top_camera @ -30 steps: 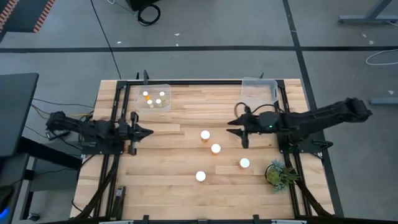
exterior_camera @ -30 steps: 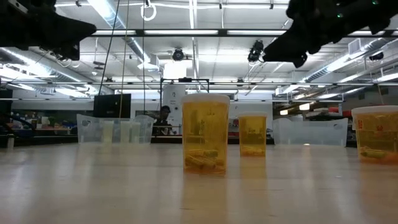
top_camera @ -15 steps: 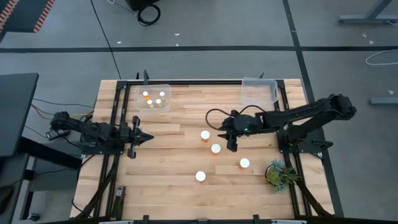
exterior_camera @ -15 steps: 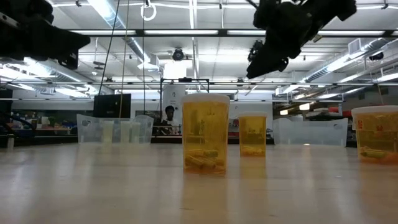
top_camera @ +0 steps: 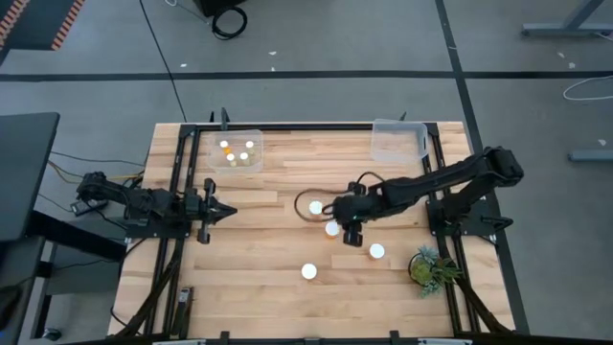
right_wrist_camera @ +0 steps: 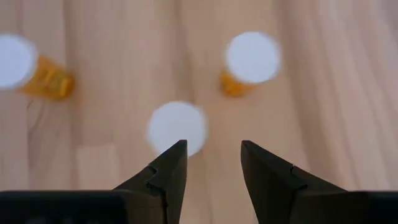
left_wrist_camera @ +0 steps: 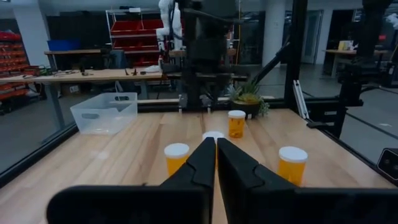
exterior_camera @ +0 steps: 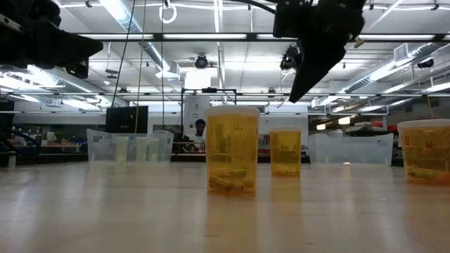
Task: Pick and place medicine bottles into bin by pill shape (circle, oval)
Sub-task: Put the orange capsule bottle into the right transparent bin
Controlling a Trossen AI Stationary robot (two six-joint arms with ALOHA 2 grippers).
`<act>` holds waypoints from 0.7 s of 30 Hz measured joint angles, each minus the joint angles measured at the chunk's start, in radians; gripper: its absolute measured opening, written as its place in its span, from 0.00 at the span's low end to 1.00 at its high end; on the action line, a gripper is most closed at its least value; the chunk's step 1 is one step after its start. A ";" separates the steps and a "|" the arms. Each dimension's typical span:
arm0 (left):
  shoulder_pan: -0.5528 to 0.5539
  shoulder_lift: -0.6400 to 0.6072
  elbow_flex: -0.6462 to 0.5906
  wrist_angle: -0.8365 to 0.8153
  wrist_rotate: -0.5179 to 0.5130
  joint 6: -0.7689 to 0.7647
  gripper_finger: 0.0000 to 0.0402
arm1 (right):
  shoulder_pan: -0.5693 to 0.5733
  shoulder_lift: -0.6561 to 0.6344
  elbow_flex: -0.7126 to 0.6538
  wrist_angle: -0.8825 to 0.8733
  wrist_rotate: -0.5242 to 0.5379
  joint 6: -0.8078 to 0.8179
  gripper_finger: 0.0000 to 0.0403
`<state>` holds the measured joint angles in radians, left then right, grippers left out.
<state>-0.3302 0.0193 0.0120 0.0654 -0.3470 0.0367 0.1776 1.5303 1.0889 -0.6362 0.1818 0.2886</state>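
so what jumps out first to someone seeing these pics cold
The right gripper reaches out over the middle of the table, hanging above a cluster of four white-capped medicine bottles with its fingers parted over one cap. The left gripper waits shut near the table's left side. At the far edge stand two clear bins: the left bin holds four bottles, while the right bin shows none.

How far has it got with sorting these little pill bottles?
About halfway. Done: four binned bottles sit in the left bin, while the right bin looks empty. In hand: the right gripper, jaws apart and holding nothing, hovers over one standing bottle. Left: four loose bottles stand on the table. The left gripper waits shut.
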 joint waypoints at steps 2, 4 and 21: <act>0.000 0.000 0.000 0.000 0.000 0.000 0.05 | 0.032 0.032 0.028 -0.027 0.011 0.005 0.42; 0.000 0.000 0.000 0.001 0.000 0.000 0.04 | 0.060 0.060 0.051 -0.043 0.045 0.006 0.45; 0.000 0.000 -0.002 0.005 0.000 0.000 0.06 | 0.100 0.174 0.129 -0.010 0.080 0.001 0.70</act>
<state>-0.3302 0.0193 0.0105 0.0705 -0.3470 0.0364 0.2775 1.7046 1.2182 -0.6463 0.2623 0.2899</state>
